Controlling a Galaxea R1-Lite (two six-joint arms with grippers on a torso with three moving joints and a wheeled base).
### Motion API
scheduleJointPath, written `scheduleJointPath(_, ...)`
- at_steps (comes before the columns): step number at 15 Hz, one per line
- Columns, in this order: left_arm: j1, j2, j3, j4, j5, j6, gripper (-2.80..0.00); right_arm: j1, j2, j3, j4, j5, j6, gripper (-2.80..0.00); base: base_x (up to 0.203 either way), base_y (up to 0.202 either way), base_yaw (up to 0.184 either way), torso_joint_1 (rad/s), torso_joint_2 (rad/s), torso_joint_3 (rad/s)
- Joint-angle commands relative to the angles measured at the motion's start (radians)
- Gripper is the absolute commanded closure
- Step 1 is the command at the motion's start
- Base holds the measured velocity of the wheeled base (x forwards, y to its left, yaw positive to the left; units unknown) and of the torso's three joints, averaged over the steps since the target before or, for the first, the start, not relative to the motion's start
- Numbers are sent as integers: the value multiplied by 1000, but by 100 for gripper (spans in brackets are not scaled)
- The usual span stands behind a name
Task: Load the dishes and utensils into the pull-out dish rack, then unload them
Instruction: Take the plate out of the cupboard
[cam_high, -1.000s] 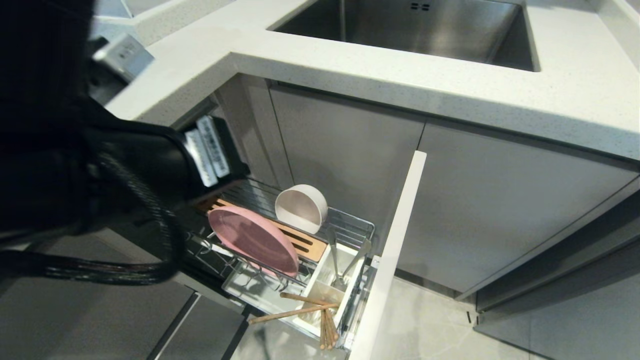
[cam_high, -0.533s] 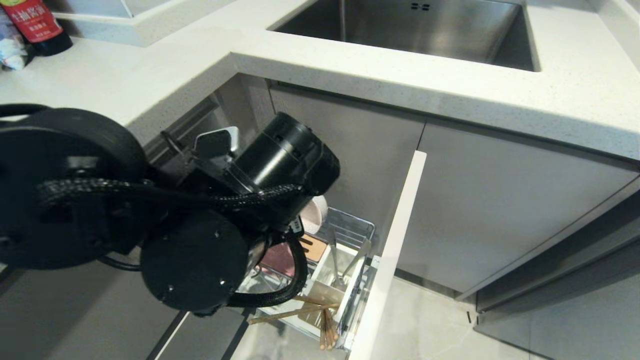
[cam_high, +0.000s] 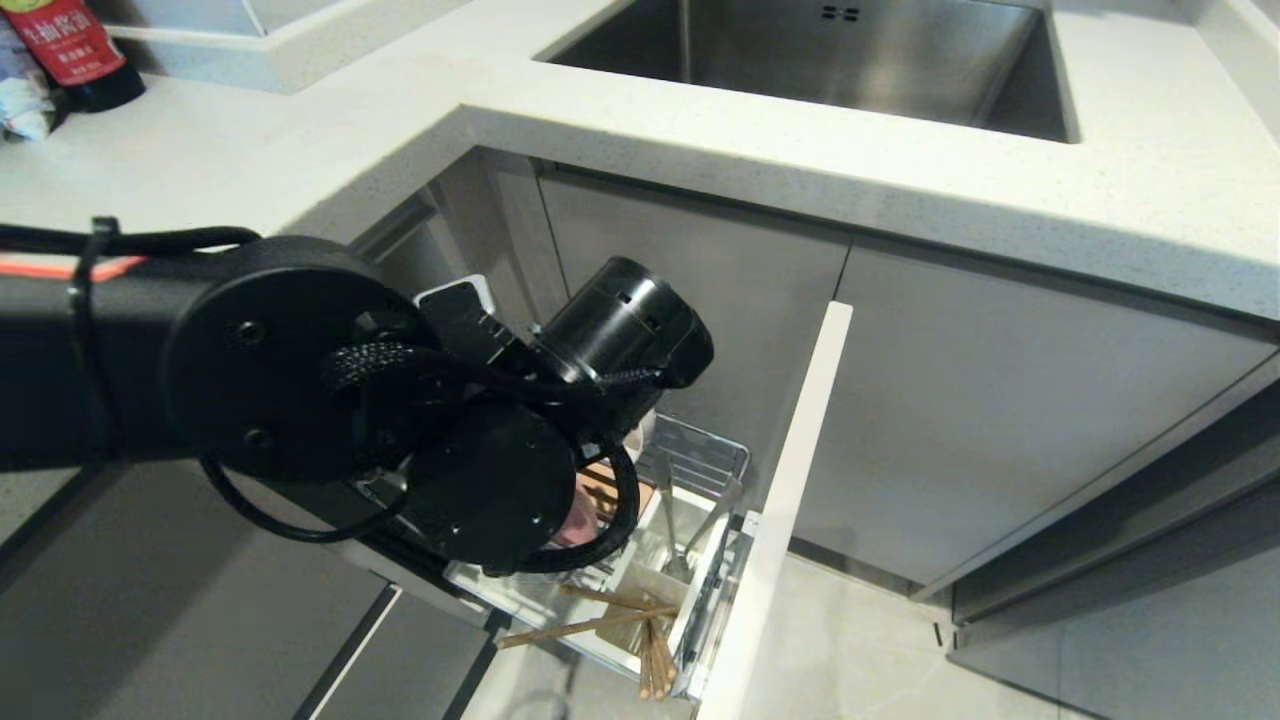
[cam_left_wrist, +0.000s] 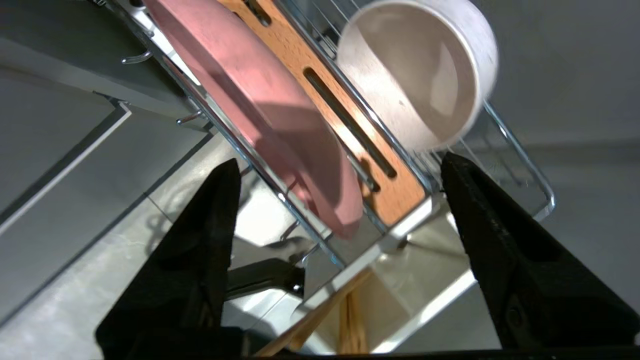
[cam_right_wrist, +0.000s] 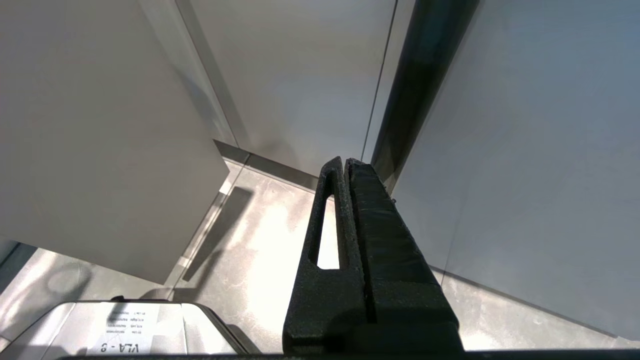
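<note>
My left gripper (cam_left_wrist: 339, 160) is open and empty, its fingers wide apart just above the pull-out dish rack (cam_left_wrist: 520, 150). Beyond the fingers the pink plate (cam_left_wrist: 260, 100) stands on edge against the chrome wires. The cream bowl (cam_left_wrist: 415, 75) lies on its side past the slotted wooden strip (cam_left_wrist: 360, 135). The chopsticks (cam_high: 590, 625) lie across the white utensil box, and the grey spoon (cam_high: 668, 525) stands in it. In the head view my left arm (cam_high: 480, 430) hides most of the plate and bowl. My right gripper (cam_right_wrist: 345, 162) is shut and parked, pointing at the floor.
The rack's pale front panel (cam_high: 790, 500) juts out beside grey cabinet doors (cam_high: 1000, 420). Above are the white countertop (cam_high: 700, 150) and steel sink (cam_high: 850, 60). A red-labelled bottle (cam_high: 70, 50) stands at the far left of the counter.
My left arm has swung in from the left and come down over the rack, so it now covers the plate and bowl in the head view. Dishes and utensils have not moved.
</note>
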Motion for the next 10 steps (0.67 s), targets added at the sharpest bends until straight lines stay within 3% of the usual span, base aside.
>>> scheduleJointPath(1,23,40,-10,4,12,-31,-280,0,0,0,0,0,0,0,0,0,0,0,0,0)
scheduleJointPath(10,99,144,-24,-23,35,-66,-280,0,0,0,0,0,0,0,0,0,0,0,0,0)
